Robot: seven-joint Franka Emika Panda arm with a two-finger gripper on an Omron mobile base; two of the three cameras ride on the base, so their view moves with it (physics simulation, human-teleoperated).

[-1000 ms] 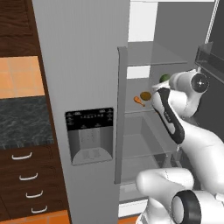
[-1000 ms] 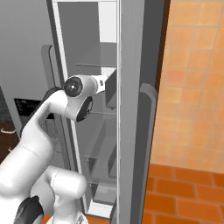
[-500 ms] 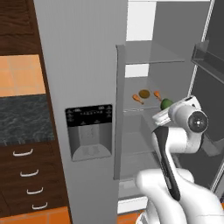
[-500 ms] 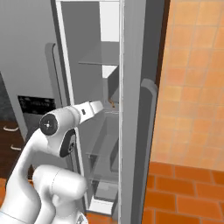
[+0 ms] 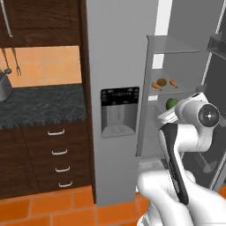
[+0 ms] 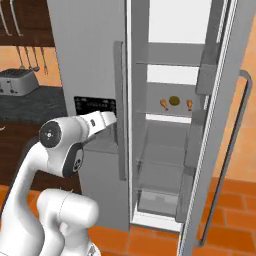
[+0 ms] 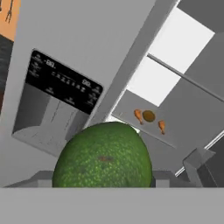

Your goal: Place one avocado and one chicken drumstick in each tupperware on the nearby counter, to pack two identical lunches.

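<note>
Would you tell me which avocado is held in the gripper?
The green avocado pressed up against the hand camera, in the gripper; the other, brownish one sits on the fridge shelf between two drumsticks.

You're in a rendered home kitchen: tall grey double-door fridge [image 5: 119,66] with a black ice-and-water dispenser panel [image 5: 119,110], right door open onto glass shelves [image 6: 170,116] holding food. Beside it, the black-grey marbled stone counter [image 5: 42,106] over dark brown wooden drawers with curved silver handles [image 5: 55,152]. Orange tiled backsplash [image 5: 44,66], orange tiled floor [image 5: 48,207], silver toaster [image 6: 17,81], hanging utensils [image 6: 32,55].
</note>
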